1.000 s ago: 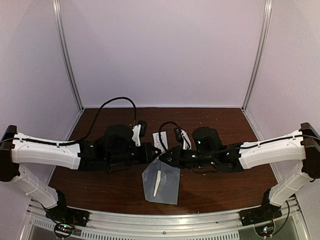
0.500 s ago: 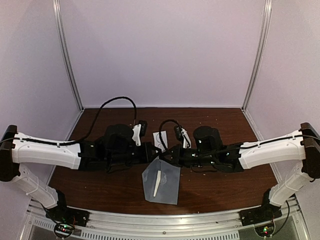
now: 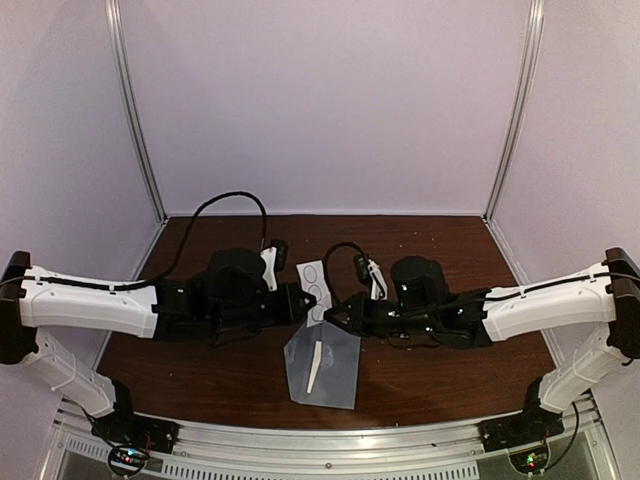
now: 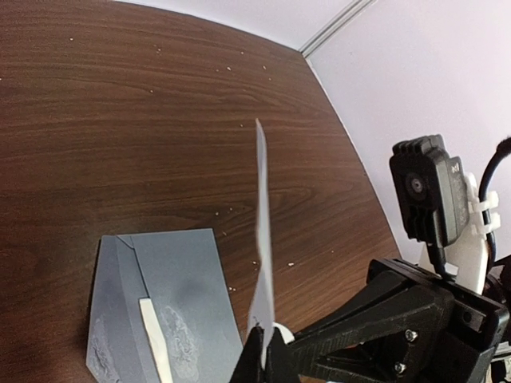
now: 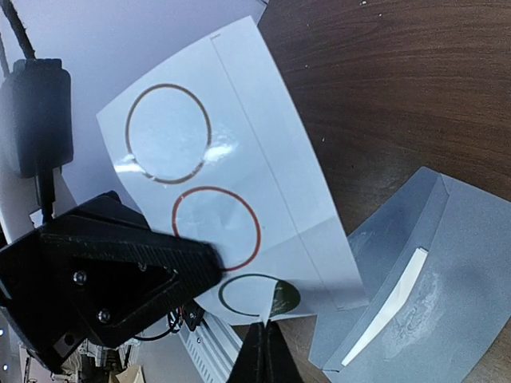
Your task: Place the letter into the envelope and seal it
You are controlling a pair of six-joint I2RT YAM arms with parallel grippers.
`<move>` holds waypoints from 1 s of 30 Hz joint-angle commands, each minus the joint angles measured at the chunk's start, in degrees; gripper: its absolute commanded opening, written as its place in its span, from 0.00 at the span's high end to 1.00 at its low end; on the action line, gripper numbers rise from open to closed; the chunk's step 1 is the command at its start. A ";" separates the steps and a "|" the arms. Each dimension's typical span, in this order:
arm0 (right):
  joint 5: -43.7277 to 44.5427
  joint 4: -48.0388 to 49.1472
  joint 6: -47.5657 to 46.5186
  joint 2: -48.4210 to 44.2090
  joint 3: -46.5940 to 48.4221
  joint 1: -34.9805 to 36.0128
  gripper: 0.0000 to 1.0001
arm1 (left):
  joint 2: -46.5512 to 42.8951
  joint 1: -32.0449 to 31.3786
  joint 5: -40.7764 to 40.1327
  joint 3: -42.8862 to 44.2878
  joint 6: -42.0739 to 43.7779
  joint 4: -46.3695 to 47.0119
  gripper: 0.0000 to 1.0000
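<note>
The grey-blue envelope point(image 3: 322, 365) lies flat on the table near the front, with a white strip point(image 3: 314, 366) on it. It also shows in the left wrist view point(image 4: 172, 295) and the right wrist view point(image 5: 423, 263). No separate letter shows. My left gripper point(image 3: 305, 303) point(image 4: 264, 357) is shut on the left edge of a white sticker sheet with circles point(image 3: 315, 283) point(image 5: 215, 159), held upright above the envelope's far end. My right gripper point(image 3: 332, 316) point(image 5: 263, 341) is shut on a dark green round sticker point(image 5: 284, 298), partly peeled from the sheet's bottom.
The two grippers meet tip to tip over the brown wooden table point(image 3: 440, 365). Pale walls and metal posts point(image 3: 135, 110) enclose the table. The right wrist camera point(image 4: 427, 195) and black gripper body point(image 4: 399, 319) fill the left wrist view's right side.
The sticker sheet now leans left and shows more of its circles. The left gripper has drawn slightly left and the right gripper slightly right. The envelope has not moved.
</note>
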 commanded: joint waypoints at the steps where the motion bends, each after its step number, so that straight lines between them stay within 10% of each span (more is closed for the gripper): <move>1: 3.55 -1.62 0.46 -3.89 -2.11 -0.23 1.00 | -3.05 0.29 -4.12 1.25 1.46 -2.93 1.00; 15: 4.02 -3.53 -3.21 -10.22 -4.86 -1.78 1.00 | -11.32 9.79 1.74 -6.26 4.07 -6.87 1.00; 30: 3.98 -7.41 -7.92 -11.09 -3.63 -3.13 1.00 | -18.74 37.89 30.18 -26.25 11.17 -4.22 0.94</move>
